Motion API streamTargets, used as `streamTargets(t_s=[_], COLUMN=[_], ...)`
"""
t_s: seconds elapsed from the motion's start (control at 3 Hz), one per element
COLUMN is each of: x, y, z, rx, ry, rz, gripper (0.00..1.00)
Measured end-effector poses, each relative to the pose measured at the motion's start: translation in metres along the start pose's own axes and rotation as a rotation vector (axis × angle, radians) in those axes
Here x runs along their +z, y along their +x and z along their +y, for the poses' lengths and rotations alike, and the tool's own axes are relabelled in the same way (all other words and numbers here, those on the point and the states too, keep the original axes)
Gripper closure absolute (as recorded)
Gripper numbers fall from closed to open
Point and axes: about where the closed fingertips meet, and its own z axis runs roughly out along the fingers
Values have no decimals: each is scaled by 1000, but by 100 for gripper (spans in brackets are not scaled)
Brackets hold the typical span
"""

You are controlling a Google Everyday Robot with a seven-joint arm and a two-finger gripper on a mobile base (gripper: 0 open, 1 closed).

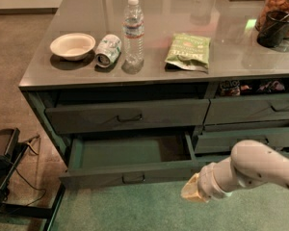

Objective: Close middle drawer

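The middle drawer (135, 176) is pulled out below the taller drawer with the bail handle (129, 115). It is wide and dark grey-green, with a low front panel, a small dark pull handle (133, 179) at its centre and a flat, bare greenish inside (130, 151). My gripper (192, 191) is the pale tip of my white arm (260, 170). It hangs low over the green carpet, just in front of the right end of the drawer's front panel and apart from the handle.
On the counter (241, 57) stand a bowl (72, 45), a tipped can (108, 50), a water bottle (133, 30), a green chip bag (189, 51) and a dark cup (273, 28). Narrower drawers (253, 110) fill the right column. A black stand with cables (5, 172) is at the left.
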Motion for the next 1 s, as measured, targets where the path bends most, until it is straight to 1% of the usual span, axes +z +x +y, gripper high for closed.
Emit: streamTargets(t_s=[0.33,0.67,1.0], x=[51,83,83], y=[19,30,30], z=[-18,-4,-4], rx=[-35,-24,-24], ry=[10,-49,-48], rz=[-125,-158,-158], gripper=[100,100,100])
